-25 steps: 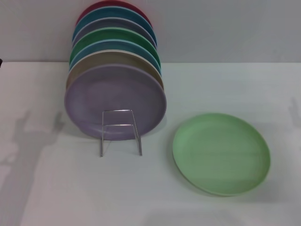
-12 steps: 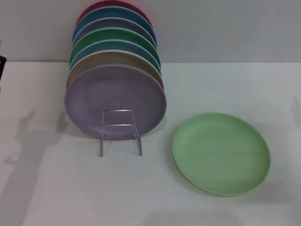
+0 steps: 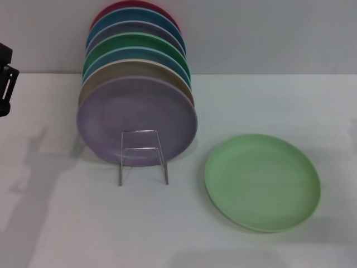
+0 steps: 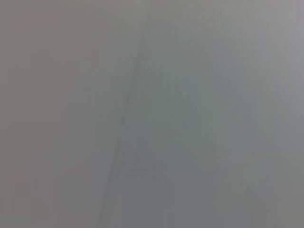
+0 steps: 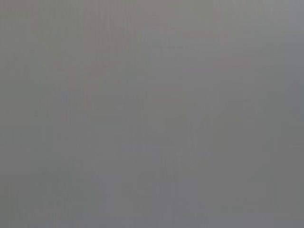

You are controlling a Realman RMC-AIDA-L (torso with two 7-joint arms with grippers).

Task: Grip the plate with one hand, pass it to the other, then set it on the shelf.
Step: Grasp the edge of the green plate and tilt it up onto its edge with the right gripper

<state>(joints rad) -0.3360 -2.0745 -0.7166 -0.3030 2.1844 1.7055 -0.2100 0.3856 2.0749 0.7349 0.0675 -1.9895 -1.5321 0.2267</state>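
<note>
Since the earlier frames, a black part of the left arm (image 3: 5, 78) had come into the head view at the left edge, where before only a sliver of it showed; nothing else on the surface (image 3: 67, 223) had shifted. Only that dark edge piece was visible, raised above the surface's far left side and well apart from the plates, and whether its fingers were open or closed could not be told. The right gripper did not appear in any view.

The plate (image 3: 262, 182) lay flat on the white surface at the right, face up, untouched. It sat to the right of the shelf (image 3: 143, 156) and apart from it, with a strip of bare surface between them.

The shelf stood left of centre, its front wire loop upright and bare. Behind that loop a row of plates stood on edge, leaning back toward the wall. The lavender plate (image 3: 136, 120) was foremost, then a tan plate (image 3: 136, 70), a blue plate (image 3: 134, 54), a darker green plate (image 3: 136, 40), and further ones in grey-purple, blue and red at the back.

Both wrist views showed only a plain grey field with nothing recognisable in it.
</note>
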